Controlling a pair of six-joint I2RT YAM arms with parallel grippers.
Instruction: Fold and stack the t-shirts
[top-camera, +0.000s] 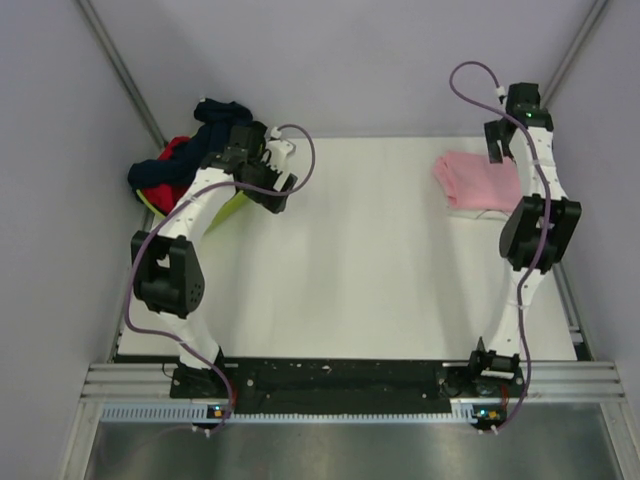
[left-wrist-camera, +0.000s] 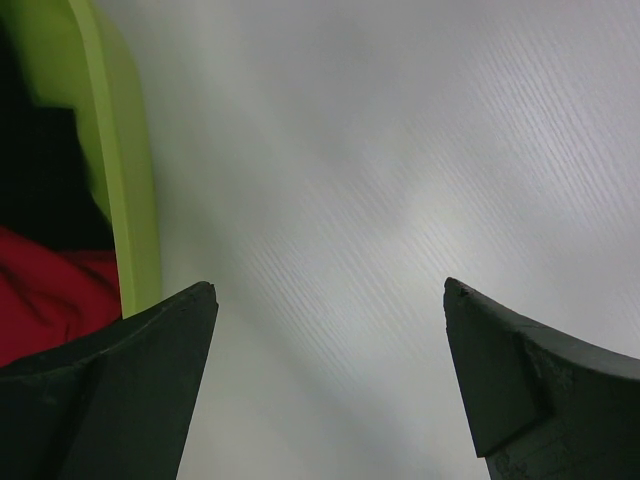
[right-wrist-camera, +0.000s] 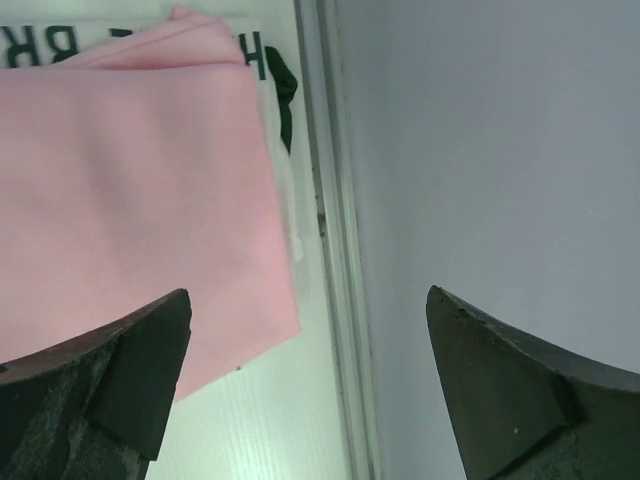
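Note:
The light-pink t-shirt (top-camera: 470, 180) lies folded at the far right of the table. In the right wrist view the pink shirt (right-wrist-camera: 130, 200) lies on top of the white t-shirt (right-wrist-camera: 275, 150), whose edge and black lettering show along the top and right side. My right gripper (top-camera: 497, 150) (right-wrist-camera: 310, 300) is open and empty, above the pink shirt's right edge and the table's rail. My left gripper (top-camera: 280, 192) (left-wrist-camera: 330, 290) is open and empty over bare table, beside the basket.
The lime-green basket (top-camera: 232, 208) (left-wrist-camera: 120, 150) stands at the far left and holds red cloth (left-wrist-camera: 50, 290) and dark navy cloth (top-camera: 215, 112). A metal rail (right-wrist-camera: 335, 250) runs along the table's right edge, with the grey wall (right-wrist-camera: 500, 150) just beyond it.

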